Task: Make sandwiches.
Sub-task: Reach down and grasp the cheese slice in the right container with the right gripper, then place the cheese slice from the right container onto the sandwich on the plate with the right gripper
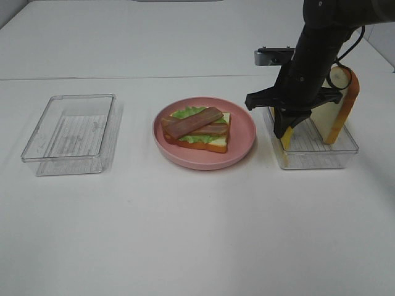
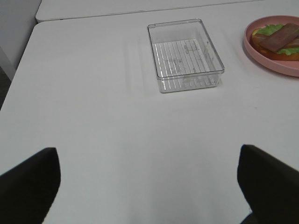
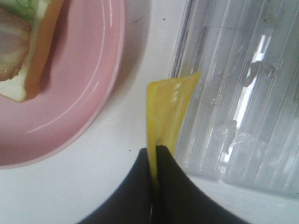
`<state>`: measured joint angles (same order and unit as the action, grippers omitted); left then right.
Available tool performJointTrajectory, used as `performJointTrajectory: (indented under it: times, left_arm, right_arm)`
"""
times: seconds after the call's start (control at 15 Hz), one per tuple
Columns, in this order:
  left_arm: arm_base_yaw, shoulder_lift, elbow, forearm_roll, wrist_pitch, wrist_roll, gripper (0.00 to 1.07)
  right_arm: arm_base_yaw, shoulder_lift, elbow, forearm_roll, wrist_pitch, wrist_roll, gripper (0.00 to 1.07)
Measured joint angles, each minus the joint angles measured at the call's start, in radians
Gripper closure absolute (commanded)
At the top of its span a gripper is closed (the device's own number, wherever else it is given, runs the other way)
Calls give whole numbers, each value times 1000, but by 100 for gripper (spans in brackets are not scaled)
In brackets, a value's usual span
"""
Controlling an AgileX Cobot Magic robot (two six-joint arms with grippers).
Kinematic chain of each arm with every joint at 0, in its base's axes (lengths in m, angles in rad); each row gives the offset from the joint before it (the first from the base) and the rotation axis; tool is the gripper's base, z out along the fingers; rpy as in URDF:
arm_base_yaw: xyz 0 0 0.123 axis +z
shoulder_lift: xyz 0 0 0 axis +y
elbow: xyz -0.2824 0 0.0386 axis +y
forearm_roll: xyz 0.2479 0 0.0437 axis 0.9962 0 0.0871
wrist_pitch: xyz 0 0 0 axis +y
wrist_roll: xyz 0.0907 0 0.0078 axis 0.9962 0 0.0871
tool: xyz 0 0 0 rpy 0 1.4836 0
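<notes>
- Left end effector (image 2: 148, 156) hovered wide open and empty over the table (image 1: 185, 234), near the empty left tray (image 1: 68, 126) and well clear of the work.
- On the pink plate (image 1: 244, 132) in the middle lay the sandwich stack (image 1: 197, 126): bread, lettuce and bacon strips on top, with no cheese or top slice yet.
- Right end effector (image 3: 153, 151) was pinched shut on one thin edge of the yellow cheese slice (image 3: 168, 107), which hung at the left wall of the right tray (image 1: 321, 157), over the gap toward the plate.
- With so little of the cheese gripped, it could probably slip out or swing on the way across. Its free end might also catch the tray wall or the plate rim.
- Behind the arm, the last bread slice (image 1: 342, 111) leaned upright in the right tray, where a careless sweep could topple it.
- Bacon made an uneven bed, so the cheese might slide off once dropped.
</notes>
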<state>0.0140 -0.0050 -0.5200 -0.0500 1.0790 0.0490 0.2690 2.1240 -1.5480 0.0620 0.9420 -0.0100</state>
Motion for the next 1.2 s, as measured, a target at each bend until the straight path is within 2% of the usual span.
performJointTrajectory:
  times: [0.47,0.73,0.87,1.0,1.2]
  left_arm:
    - [0,0,0,0,0,0,12]
    - [0,0,0,0,0,0,12]
    - [0,0,0,0,0,0,12]
    - [0,0,0,0,0,0,12]
    - [0,0,0,0,0,0,12]
  right_arm:
    - [0,-27,-1,-47,32,17,107]
    - [5,-113,-97,-62,95,17,107]
    - [31,-122,-170,-25,130,18,107]
    - [52,-122,-189,22,127,18,107]
    - [115,-121,-194,169,47,17,107]
